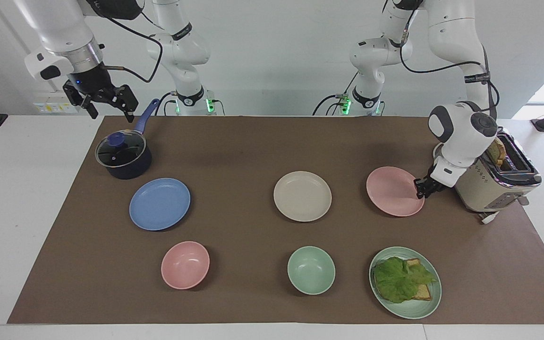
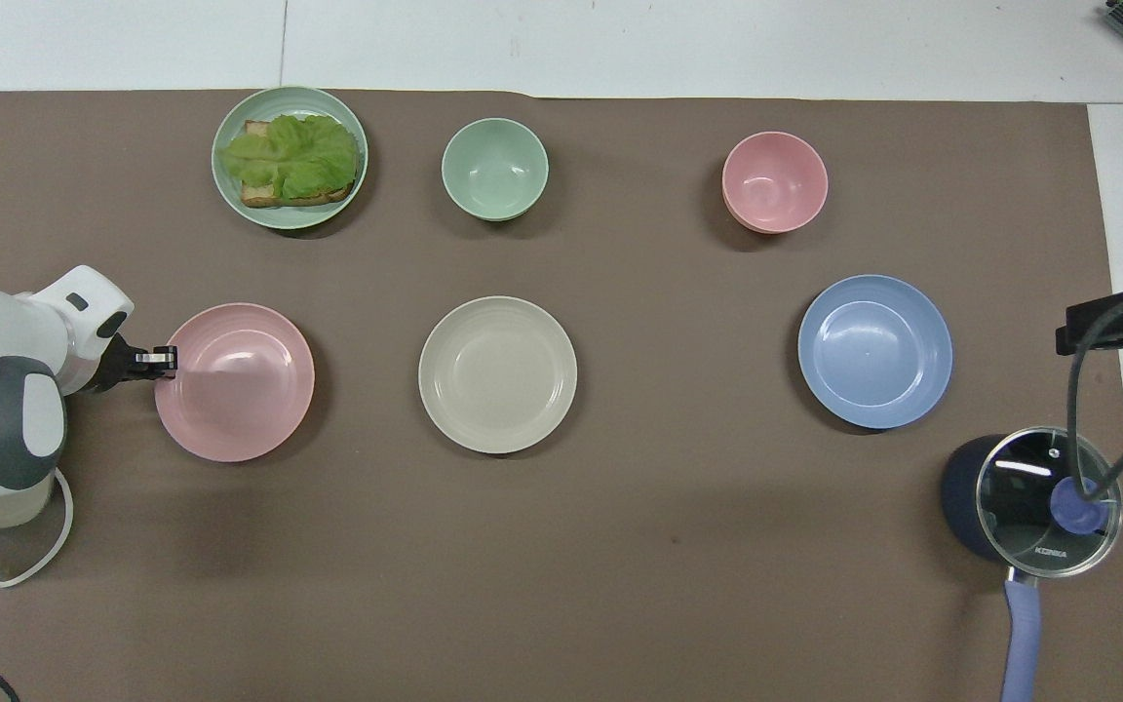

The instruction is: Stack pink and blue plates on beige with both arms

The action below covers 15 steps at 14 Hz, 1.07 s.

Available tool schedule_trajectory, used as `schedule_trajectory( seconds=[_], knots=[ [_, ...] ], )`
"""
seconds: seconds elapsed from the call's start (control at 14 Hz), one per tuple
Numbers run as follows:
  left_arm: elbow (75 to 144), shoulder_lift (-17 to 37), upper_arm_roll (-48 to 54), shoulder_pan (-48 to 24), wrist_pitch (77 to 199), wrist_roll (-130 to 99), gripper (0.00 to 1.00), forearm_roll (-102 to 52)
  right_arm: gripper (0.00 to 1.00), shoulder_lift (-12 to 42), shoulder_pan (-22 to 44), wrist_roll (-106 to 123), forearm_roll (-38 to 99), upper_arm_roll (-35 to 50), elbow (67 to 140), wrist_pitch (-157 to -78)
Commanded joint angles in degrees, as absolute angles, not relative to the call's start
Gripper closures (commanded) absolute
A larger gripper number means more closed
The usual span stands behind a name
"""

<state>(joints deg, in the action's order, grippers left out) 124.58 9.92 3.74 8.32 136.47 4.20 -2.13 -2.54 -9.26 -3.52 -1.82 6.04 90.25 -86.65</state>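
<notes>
white wall (image 1: 272,56), white table (image 1: 17,212), brown mat (image 1: 253,141), perhaps window daylight

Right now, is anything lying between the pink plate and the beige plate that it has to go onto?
Nothing visible does. The left gripper is closing on the rim of the pink plate, and only bare brown mat lies between it and the beige plate. The toaster stands outside that path, toward the left arm's end.

A white tabletop (image 1: 17,198) carries a brown mat (image 1: 253,146). On the mat sit three plates, two bowls, a pot (image 1: 123,156), a toaster (image 1: 498,182) and a sandwich plate (image 1: 406,282).
</notes>
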Motion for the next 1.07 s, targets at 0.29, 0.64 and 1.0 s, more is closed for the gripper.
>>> schedule_trajectory(
  seconds=[0.29,0.64,1.0],
  knots=[
    [118.3,10.4,3.4,7.9,130.2,7.5,1.0,-1.3,0.0,-4.0,-9.8,-3.9,-1.5,6.2,92.0,-87.2],
    [112.0,7.8,4.2,6.9,119.2,7.6,1.0,-1.3,0.0,-4.0,-9.8,-3.8,-1.5,6.2,92.0,-87.2],
    [110.5,4.0,4.3,0.8,115.6,4.1,1.0,-2.9,0.0,-4.0,-9.8,-3.8,-1.5,6.2,92.0,-87.3]
  ],
)
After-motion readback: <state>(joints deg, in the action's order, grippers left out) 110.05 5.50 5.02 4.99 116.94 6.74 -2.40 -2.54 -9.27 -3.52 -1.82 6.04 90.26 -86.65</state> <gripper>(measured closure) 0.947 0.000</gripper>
